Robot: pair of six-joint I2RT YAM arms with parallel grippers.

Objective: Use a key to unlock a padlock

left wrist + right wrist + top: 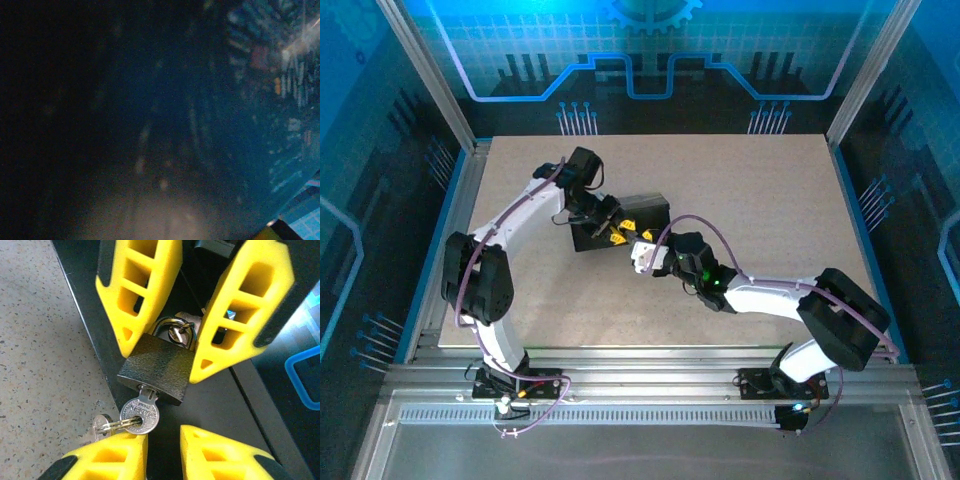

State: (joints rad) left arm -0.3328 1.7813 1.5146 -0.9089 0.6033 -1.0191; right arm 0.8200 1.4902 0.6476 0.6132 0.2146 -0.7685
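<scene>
In the right wrist view the padlock (157, 367), dark-bodied with a small silvery shackle, hangs at the side of the dark tin (225, 405). Two yellow fingers (135, 295) of my left gripper (162, 357) press on its upper corners from either side. The key (141, 415) is pushed into the keyhole underneath, and its round head sticks out. My right gripper (164, 435) stands open just below; its left fingertip is under the key's head, and nothing is between the fingers. From above, the left gripper (612, 228) and right gripper (642, 242) meet at the tin (645, 208).
A ring through the key's head carries a second small key (101, 424), which dangles above the speckled table (40, 340). The left wrist view is dark and blurred by the close blue tin surface (200, 125). Metal frame rails (620, 385) and blue walls enclose the table (770, 200).
</scene>
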